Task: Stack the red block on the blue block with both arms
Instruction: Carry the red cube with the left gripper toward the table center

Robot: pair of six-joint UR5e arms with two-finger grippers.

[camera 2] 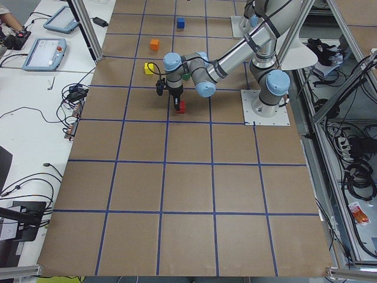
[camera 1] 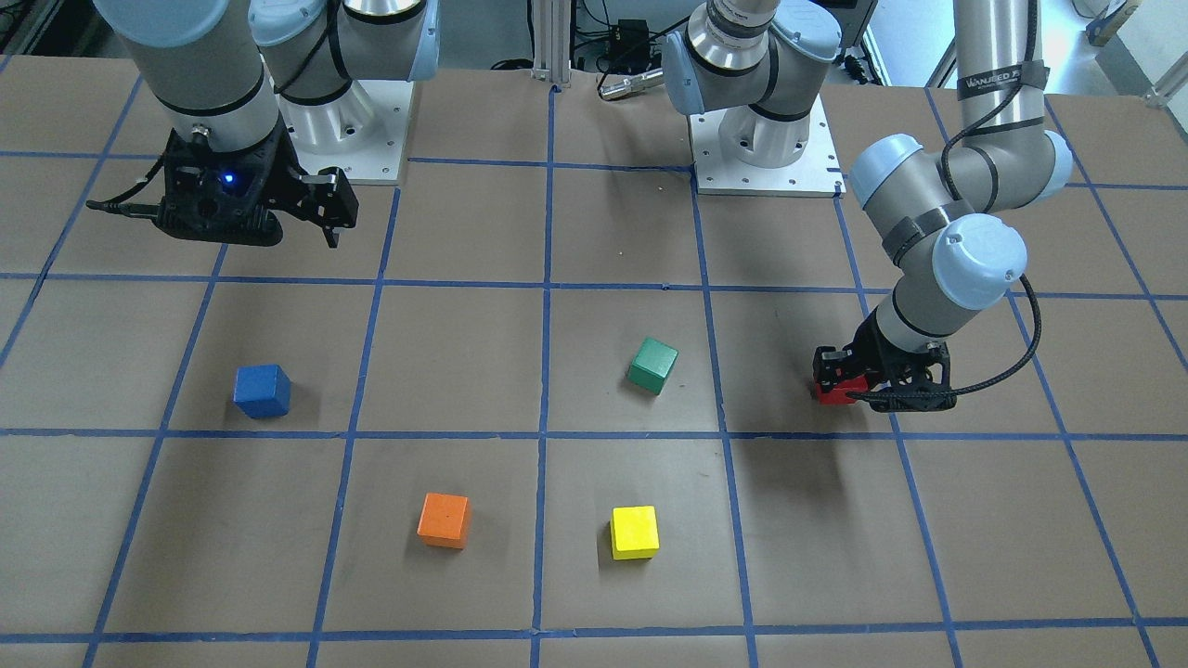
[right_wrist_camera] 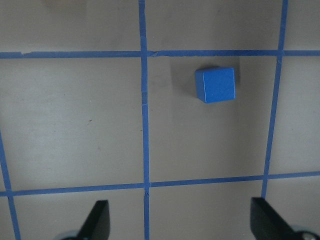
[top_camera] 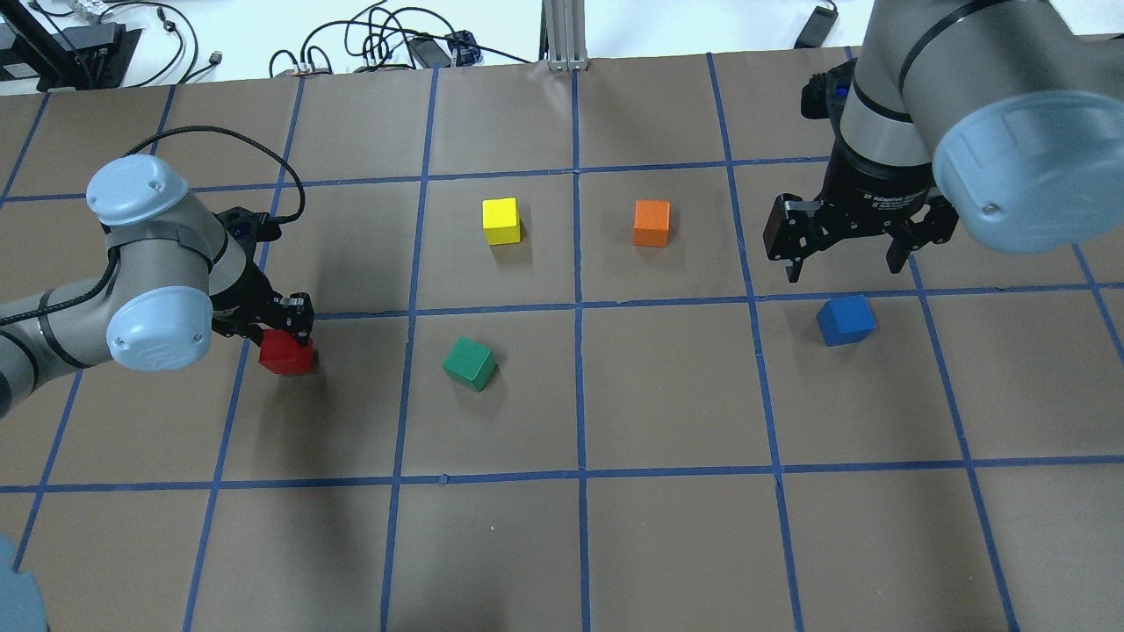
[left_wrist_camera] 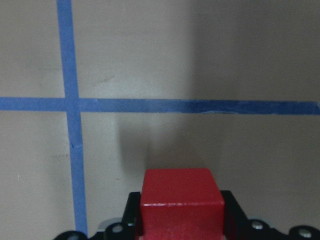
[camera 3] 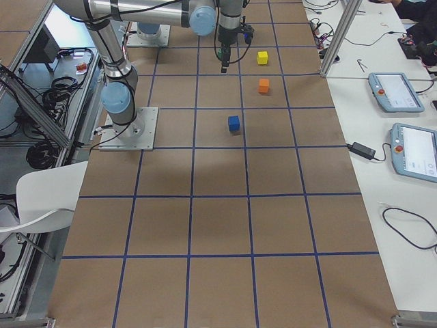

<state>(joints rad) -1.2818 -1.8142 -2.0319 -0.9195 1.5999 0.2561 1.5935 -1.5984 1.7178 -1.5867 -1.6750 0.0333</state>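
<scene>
The red block [top_camera: 285, 355] is on the left of the overhead view, between the fingers of my left gripper [top_camera: 283, 339]. The gripper is shut on it, at or just above the brown table. In the left wrist view the red block [left_wrist_camera: 181, 202] sits between the black fingers at the bottom edge. It also shows in the front-facing view [camera 1: 833, 394]. The blue block [top_camera: 846, 319] sits free on the right side. My right gripper [top_camera: 845, 259] hangs open and empty above the table, just beyond the blue block [right_wrist_camera: 215, 85].
A green cube [top_camera: 469, 363] lies tilted near the middle. A yellow cube [top_camera: 501, 220] and an orange cube [top_camera: 652, 223] sit farther back. Blue tape lines grid the brown table [top_camera: 580, 544]. The arm bases stand at the robot's edge [camera 1: 761, 158].
</scene>
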